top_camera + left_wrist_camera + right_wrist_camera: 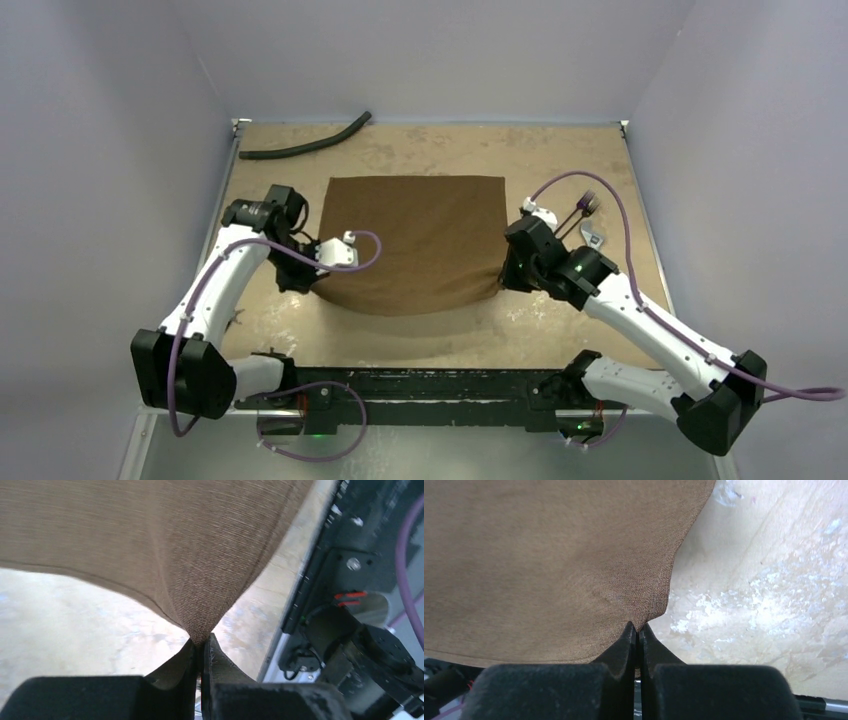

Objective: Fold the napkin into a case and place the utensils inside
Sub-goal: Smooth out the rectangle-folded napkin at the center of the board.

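Note:
The brown napkin [418, 240] lies in the middle of the table, its far edge flat and its near edge lifted. My left gripper [312, 282] is shut on the napkin's near left corner [200, 630]. My right gripper [503, 275] is shut on its near right corner [644, 617]. Both corners hang a little above the table. The near edge sags between the two grippers. The dark purplish utensils [588, 222] lie on the table just right of the napkin, partly hidden behind my right arm; a fork head [588, 204] shows.
A long black curved hose [305, 145] lies at the far left of the table. Grey walls close in the table on the left, far and right sides. The black base rail [440, 385] runs along the near edge.

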You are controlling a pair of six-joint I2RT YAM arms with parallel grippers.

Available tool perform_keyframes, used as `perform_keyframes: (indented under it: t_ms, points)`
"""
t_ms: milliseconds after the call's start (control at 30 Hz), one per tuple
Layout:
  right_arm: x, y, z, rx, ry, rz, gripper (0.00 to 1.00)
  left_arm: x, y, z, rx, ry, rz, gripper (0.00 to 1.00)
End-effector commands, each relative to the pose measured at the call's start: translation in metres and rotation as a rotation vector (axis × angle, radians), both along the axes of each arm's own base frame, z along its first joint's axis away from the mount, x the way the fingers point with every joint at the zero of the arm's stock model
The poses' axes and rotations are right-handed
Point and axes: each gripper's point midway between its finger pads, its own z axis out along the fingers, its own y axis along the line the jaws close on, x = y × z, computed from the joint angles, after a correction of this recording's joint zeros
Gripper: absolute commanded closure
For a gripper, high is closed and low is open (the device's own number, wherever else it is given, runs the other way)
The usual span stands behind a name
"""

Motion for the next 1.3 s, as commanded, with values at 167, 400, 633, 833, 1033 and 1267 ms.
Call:
perform_keyframes:
  t_ms: [167,400,633,833,1033,1267]
  points:
    - [0.092,0.010,0.043,-0.051,-0.195,-0.071,1.00,0.169,-0.035,0.062,-0.159,-0.532,0.444,1.00]
    - [0.171,-0.014,0.040,-0.064,-0.258,-0.163,1.00,0.254,-0.015,0.040,0.030,-0.591,0.671,1.00]
    - [0.220,-0.007,0.013,-0.088,-0.222,-0.154,1.00,0.284,-0.031,0.012,0.140,-0.606,0.654,1.00]
    - [0.241,-0.007,-0.011,-0.102,-0.180,-0.150,1.00,0.302,-0.033,-0.004,0.196,-0.632,0.671,1.00]
    - [0.256,-0.007,-0.020,-0.113,-0.174,-0.147,1.00,0.297,-0.025,-0.026,0.296,-0.588,0.636,1.00]
    - [0.279,-0.003,-0.032,-0.135,-0.157,-0.136,0.99,0.309,-0.017,-0.022,0.312,-0.629,0.668,1.00]
